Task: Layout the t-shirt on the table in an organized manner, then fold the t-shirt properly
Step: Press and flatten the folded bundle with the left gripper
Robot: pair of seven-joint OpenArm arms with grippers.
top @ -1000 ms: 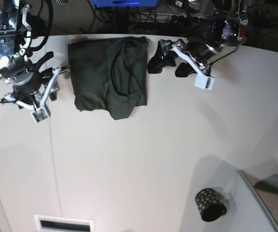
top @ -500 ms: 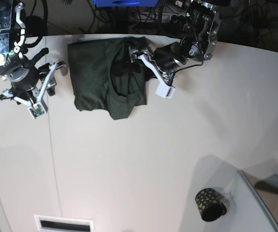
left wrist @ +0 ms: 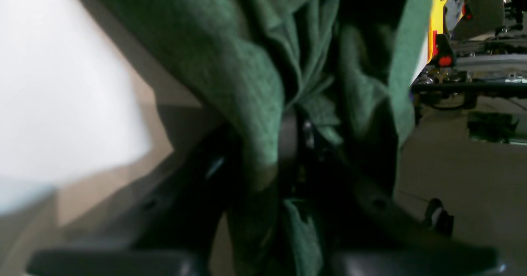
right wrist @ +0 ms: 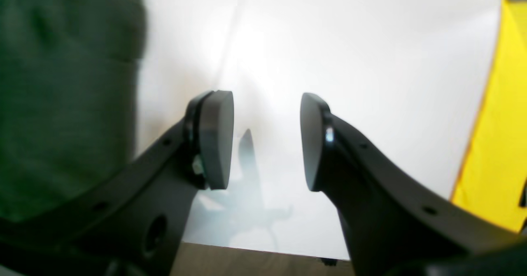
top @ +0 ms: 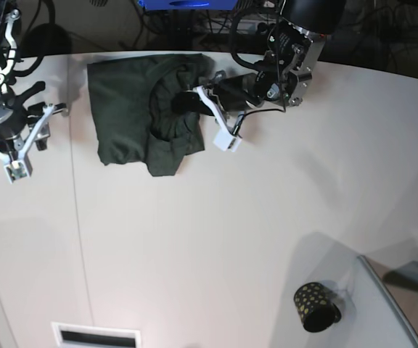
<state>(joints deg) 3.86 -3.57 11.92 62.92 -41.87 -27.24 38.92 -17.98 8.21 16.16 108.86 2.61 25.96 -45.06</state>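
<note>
The white counter point(top: 216, 239) carries the bunched dark green t-shirt point(top: 133, 109) near its far edge. The left pincer point(left wrist: 288, 160) is clamped on the t-shirt's fabric. The right pincer point(right wrist: 266, 140) stands apart, empty, the t-shirt beside it.

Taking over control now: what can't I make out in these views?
- Left gripper, base view: its tips are buried in the t-shirt.
- Left wrist view: blurred fabric fills the frame, so which layer is pinched is unclear.
- Right wrist view: t-shirt is blurred and cut off at the left edge.
</note>
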